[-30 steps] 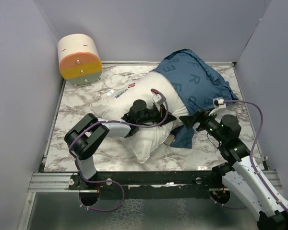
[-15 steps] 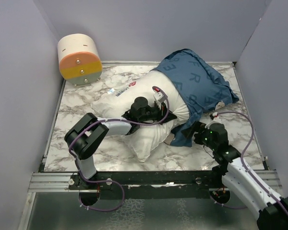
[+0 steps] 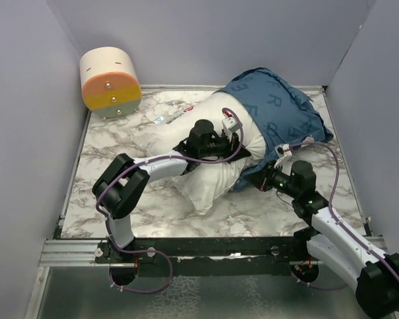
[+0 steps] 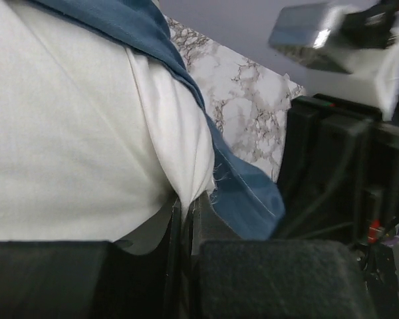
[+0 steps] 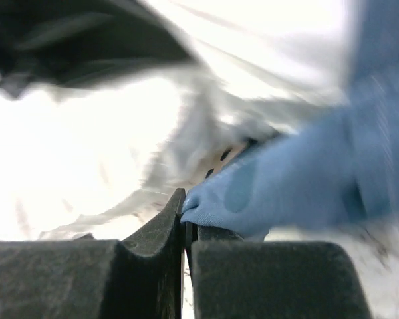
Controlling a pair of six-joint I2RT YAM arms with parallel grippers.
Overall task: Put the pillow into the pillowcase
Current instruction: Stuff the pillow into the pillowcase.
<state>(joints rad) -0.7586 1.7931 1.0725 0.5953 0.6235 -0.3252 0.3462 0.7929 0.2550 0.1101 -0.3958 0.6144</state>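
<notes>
1. At the far left corner of the marble counter [image 3: 120, 199] sits a cream drum [image 3: 110, 81] with orange and yellow bands. It is close to the wall and well apart from the bedding.
2. The left arm [image 3: 130, 189] reaches from the near left edge up and across onto the middle of the pillow [image 3: 203, 183].
3. The left end effector [image 4: 186, 212] is narrow, its fingers pressed together on a pinched fold of the pillow's white fabric. The blue hem of the pillowcase [image 3: 279, 106] lies just beside that fold.
4. The pillow lies slantwise in the middle of the counter. Its near corner is bare and points toward the arm bases, and a small printed label [image 3: 176, 119] shows near its far left edge.
5. The pillow's far right part is inside the pillowcase, which bulges toward the back right corner. The open edge of the pillowcase crosses the pillow roughly midway.
6. The right end effector [image 5: 186, 216] is clamped narrow on a fold of blue pillowcase cloth at the near edge of the pillowcase, just right of the pillow. Its wrist view is blurred.
</notes>
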